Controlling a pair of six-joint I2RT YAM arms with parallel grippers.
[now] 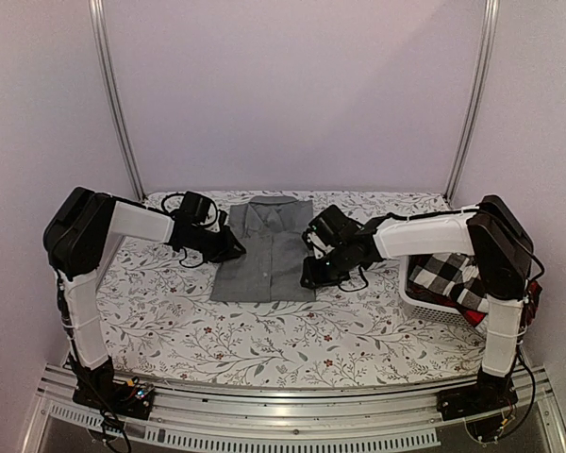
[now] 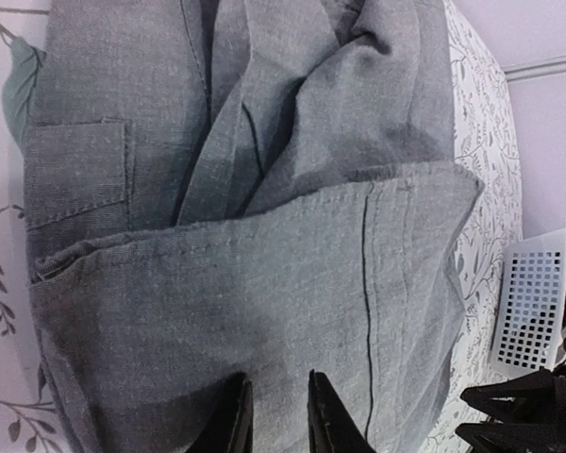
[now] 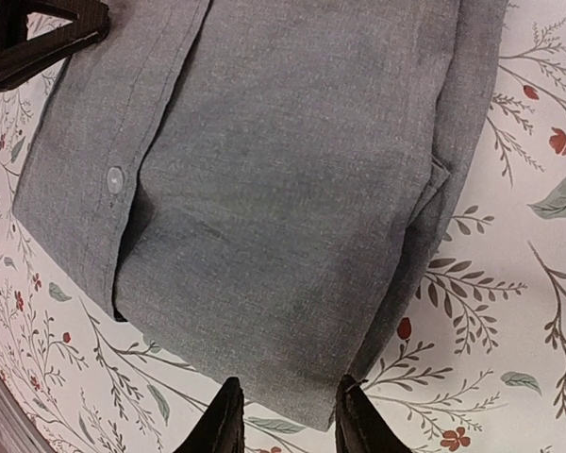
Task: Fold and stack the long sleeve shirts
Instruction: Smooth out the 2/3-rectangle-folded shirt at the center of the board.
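The grey shirt [image 1: 264,253] lies folded into a rectangle at the table's middle, collar toward the back. My left gripper [image 1: 234,247] is at its left edge; in the left wrist view [image 2: 278,415] the jaws are mostly shut on the grey cloth [image 2: 264,283]. My right gripper [image 1: 309,274] is at the shirt's near right corner; in the right wrist view [image 3: 288,420] the jaws are open with the shirt's corner [image 3: 292,236] between the tips. A black-and-white checked shirt [image 1: 448,272] and a red-and-black one [image 1: 474,313] lie in the basket.
A white perforated basket [image 1: 417,294] stands at the right edge of the floral tablecloth [image 1: 264,330]; it also shows in the left wrist view [image 2: 533,302]. Metal frame posts [image 1: 118,104] stand at the back corners.
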